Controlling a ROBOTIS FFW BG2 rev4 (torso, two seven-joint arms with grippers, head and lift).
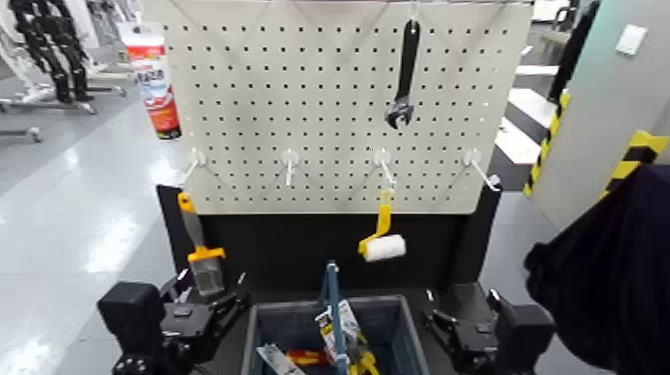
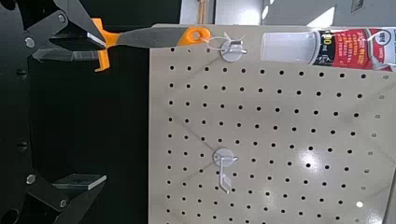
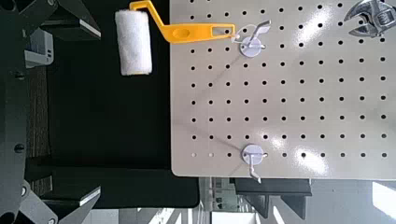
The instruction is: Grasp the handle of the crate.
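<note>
So the handle (image 1: 330, 309) is that skinny blue-teal bar standing upright across the middle of the crate (image 1: 261, 329), low and dead centre in the head view, right between the two arms. Looks like a thin, stiff bail, probably plastic or coated metal, smooth and a bit slippery, so I'd pinch it near the top, where it's clear of the junk in the crate. The crate itself is dark grey-blue, boxy and rigid, and with tools inside it's likely got some weight, so the bar may pivot if taken off-centre.

Left pincer (image 1: 221, 304) sits just left of the crate, fingers spread wide, holding nothing. Right pincer (image 1: 439, 324) is just right of it, also wide and empty.

Behind is a white pegboard (image 1: 299, 100) with a scraper (image 1: 199, 249), a fuzzy paint roller (image 1: 382, 242), a black wrench (image 1: 404, 75) and a tube (image 1: 155, 80).
</note>
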